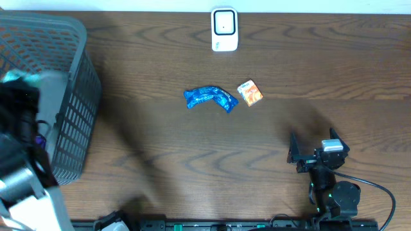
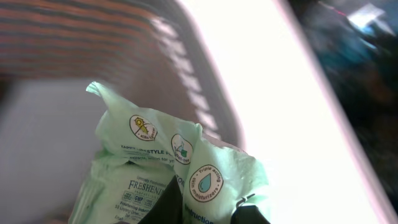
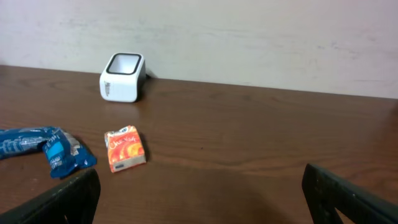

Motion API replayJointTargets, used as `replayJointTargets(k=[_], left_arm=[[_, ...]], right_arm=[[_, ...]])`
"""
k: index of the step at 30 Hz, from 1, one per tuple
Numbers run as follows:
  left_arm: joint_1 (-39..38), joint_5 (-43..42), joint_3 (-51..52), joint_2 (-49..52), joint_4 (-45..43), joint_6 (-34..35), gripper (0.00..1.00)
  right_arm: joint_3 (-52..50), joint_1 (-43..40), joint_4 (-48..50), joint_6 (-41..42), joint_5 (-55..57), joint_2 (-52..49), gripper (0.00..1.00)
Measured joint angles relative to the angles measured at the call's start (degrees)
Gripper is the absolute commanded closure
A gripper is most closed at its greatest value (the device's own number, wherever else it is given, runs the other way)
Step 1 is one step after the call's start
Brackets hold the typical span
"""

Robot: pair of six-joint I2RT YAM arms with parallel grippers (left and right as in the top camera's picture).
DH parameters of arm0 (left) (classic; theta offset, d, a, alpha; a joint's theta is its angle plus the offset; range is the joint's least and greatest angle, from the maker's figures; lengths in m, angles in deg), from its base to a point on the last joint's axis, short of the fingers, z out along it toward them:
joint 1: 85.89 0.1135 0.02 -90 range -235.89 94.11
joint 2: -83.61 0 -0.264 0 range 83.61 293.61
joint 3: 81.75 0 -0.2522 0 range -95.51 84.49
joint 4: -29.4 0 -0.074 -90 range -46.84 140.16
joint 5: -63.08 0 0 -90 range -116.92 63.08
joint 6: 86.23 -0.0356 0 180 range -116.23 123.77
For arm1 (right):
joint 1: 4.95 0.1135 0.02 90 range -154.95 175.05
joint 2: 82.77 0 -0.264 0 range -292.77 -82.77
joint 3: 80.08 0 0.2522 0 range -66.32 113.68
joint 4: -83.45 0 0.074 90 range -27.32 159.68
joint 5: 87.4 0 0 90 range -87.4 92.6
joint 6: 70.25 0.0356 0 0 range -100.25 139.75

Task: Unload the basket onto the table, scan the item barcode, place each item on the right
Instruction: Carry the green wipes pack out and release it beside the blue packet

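Left pincer (image 2: 205, 210) is clamped on a green packet (image 2: 180, 162), which sticks out ahead of its fingers. Right pincer (image 3: 208, 199) points level across the counter (image 3: 261, 137), jaws spread wide.

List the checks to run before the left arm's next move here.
1. Left gripper clamped on the green wipes packet: ok, the fingers pinch its edge.
2. Packet lifted out of the basket: ok, it is above the rim.
3. Barcode side known: cannot tell.
4. Scanner unobstructed: ok, it stands alone.
5. Right gripper open and away from the scanner: ok.
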Motion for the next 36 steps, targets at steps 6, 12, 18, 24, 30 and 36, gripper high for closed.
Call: replayJointTargets(k=[6,12,18,24,30,36], left_arm=[[-20.81,-0.22,0.0,-1.62,-2.05,-5.11,0.93],[-43.21,4.68,0.0,4.57,-2.08,-17.53,0.92],[-55.6,7.3,0.0,18.05,-2.62,-28.3,0.93],[-57.77,12.92,0.0,33.03,-4.87,-30.58,0.93],[-57.77,18.05,0.0,43.93,-6.32,-25.59,0.92],[-57.77,19.93,0.0,51.08,-4.66,-17.16,0.92]], right_arm=[[0.0,0.0,0.0,0.0,0.04,0.0,0.01],[0.0,0.0,-0.02,0.0,-0.04,0.0,0.01],[0.0,0.0,0.0,0.0,0.02,0.0,0.01],[0.0,0.0,0.0,-0.02,0.02,0.0,0.01],[0.0,0.0,0.0,-0.02,0.02,0.0,0.01],[0.0,0.0,0.0,-0.02,0.02,0.0,0.01]])
